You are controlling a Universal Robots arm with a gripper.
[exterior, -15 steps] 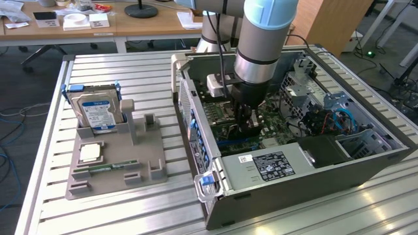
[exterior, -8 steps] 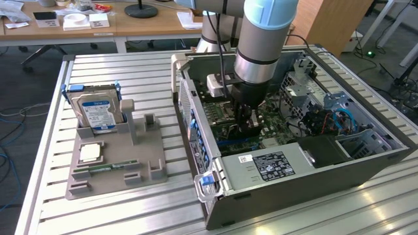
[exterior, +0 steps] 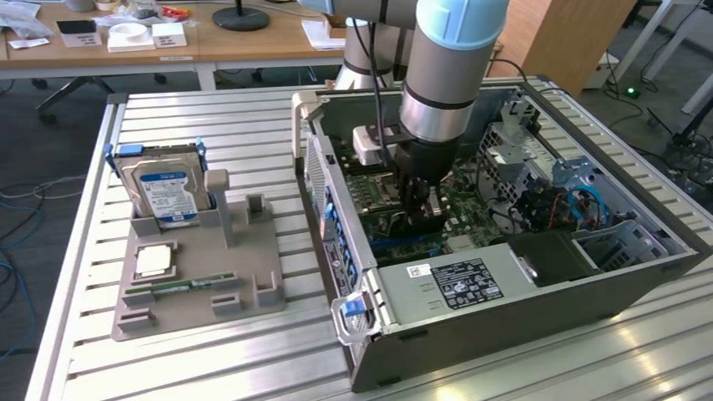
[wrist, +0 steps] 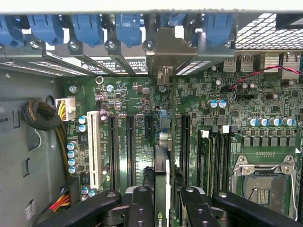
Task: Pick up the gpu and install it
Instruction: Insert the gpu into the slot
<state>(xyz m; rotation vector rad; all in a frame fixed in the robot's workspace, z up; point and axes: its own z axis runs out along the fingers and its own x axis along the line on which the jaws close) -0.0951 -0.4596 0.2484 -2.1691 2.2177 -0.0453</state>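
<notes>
One gpu is held edge-on between the closed fingers of the gripper, low inside the open computer case above the green motherboard. Its metal bracket is seen at the rear slot openings. On the exterior view's left, a hard drive stands in a grey holder.

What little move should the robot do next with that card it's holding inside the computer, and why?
Probably a small, straight push toward the motherboard. The gripper is shut on the gpu, held edge-on above the long black expansion slots, with its metal bracket already near the case's rear openings. It looks lined up but not visibly seated, so easing it in gently seems right.
</notes>
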